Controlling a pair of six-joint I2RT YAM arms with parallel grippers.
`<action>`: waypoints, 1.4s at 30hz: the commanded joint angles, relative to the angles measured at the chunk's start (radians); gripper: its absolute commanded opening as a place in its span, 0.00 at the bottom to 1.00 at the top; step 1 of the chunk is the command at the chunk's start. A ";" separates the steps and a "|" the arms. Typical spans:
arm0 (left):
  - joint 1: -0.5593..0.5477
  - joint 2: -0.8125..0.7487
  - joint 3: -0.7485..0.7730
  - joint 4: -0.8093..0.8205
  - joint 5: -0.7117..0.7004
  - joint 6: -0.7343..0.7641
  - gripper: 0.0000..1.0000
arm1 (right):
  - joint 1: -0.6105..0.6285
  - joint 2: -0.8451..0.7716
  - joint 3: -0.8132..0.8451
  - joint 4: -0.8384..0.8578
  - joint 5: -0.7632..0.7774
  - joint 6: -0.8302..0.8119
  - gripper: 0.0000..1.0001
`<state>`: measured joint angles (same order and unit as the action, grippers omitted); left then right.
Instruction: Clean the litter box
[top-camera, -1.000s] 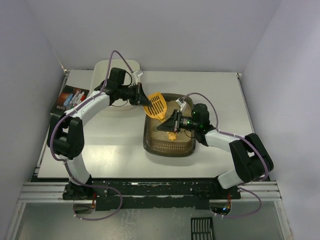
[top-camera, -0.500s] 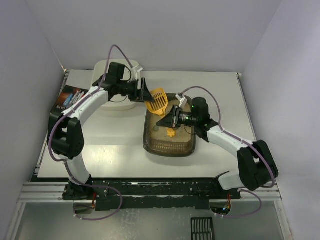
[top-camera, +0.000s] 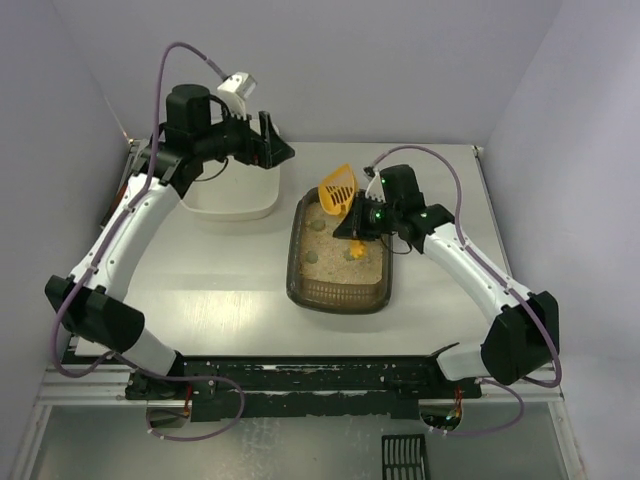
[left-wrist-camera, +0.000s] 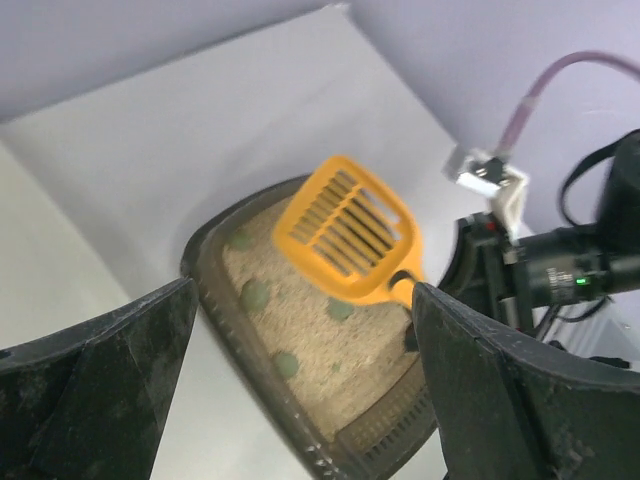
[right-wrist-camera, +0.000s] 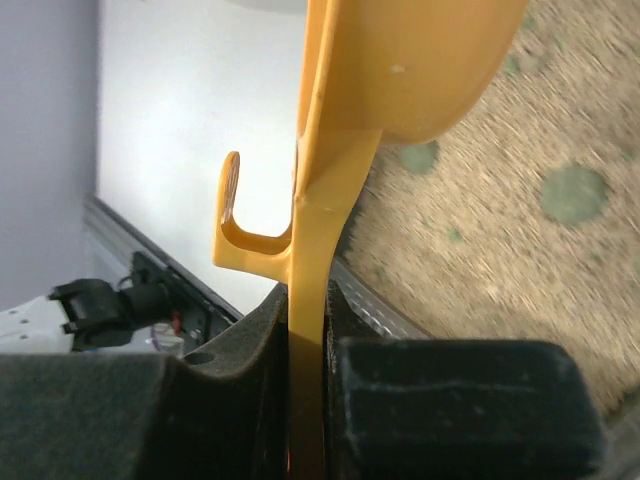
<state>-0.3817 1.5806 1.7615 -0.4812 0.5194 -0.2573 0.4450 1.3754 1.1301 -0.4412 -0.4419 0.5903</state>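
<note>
White rectangular table (top-camera: 230, 300), seen from above and from both wrists. Two white-and-black jointed arms rise from its near edge: the left arm (top-camera: 130, 225) reaches up along the left side toward the far edge, and the right arm (top-camera: 470, 265) bends inward from the near right corner.

The dark brown-grey translucent rectangular plastic litter box (top-camera: 335, 296), with rounded corners and a bed of beige sandy litter, lies right of the table's centre. Its long sides run from the far edge toward the near edge.

A cream-white rectangular plastic tub (top-camera: 235, 205) stands near the far left corner, apart from the litter box.

The orange plastic slotted scoop (top-camera: 337, 190) is held tilted, its head raised over the far end of the litter box. No litter or clump can be seen on its slots in the left wrist view.

The right claw (top-camera: 356, 222) hangs over the far right part of the litter box, and the sand lies directly below it. Its two black pads (right-wrist-camera: 450, 400) are pressed closed on the flat handle of the scoop, just below the handle's hook.

The left claw (top-camera: 278, 152) is lifted above the far right corner of the tub. Its jaws are spread wide and hold nothing. The litter box lies to its near right, well apart, framed between its fingers in the wrist view.

Small round grey-green clumps (top-camera: 318, 226) are scattered on the sand, several in the far half of the box.
</note>
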 joint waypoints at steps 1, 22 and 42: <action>0.006 0.008 -0.164 -0.034 -0.199 0.000 0.99 | 0.006 -0.021 0.030 -0.296 0.154 -0.058 0.00; -0.058 0.327 -0.216 -0.025 -0.412 -0.246 0.99 | 0.044 0.308 0.210 -0.467 0.323 -0.196 0.00; -0.082 0.410 -0.217 0.046 -0.329 -0.281 1.00 | 0.094 0.452 0.227 -0.305 0.071 -0.204 0.00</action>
<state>-0.4427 1.9903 1.5326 -0.4976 0.1425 -0.5289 0.5114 1.8179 1.3579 -0.8364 -0.2443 0.3901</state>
